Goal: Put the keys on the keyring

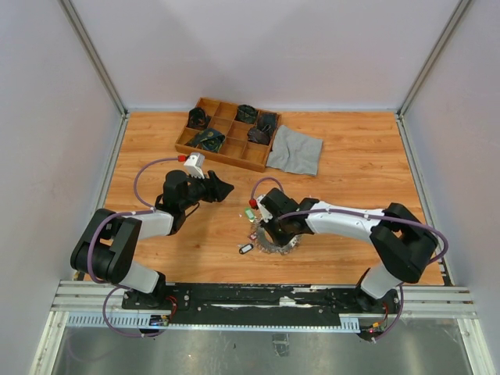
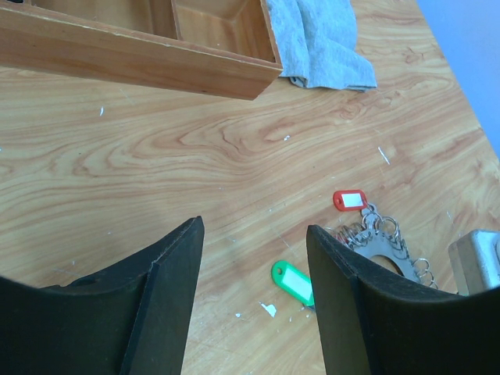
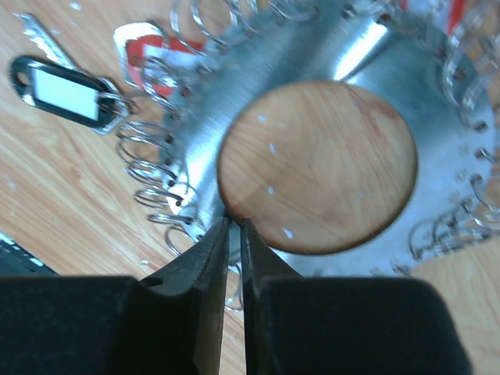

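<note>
Right jaws nearly together on keyring [image 3: 205, 125] rim, wrist view only

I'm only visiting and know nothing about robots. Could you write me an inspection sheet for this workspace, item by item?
Surface: wooden table, flecked with white scraps.
Job's things: keyring lies flat. The green-tagged key and black-tagged key lie beside it, and the red-tagged key is at its edge.
Clutter: wooden tray holding dark items, with a grey cloth beside it.
Grippers: left gripper open over bare wood, holding nothing. Right gripper closed to a slit at the keyring's inner rim; whether it grips anything is unclear.
Cables: purple cables loop off both arms.
Surroundings: pale walls, metal corner posts.
</note>
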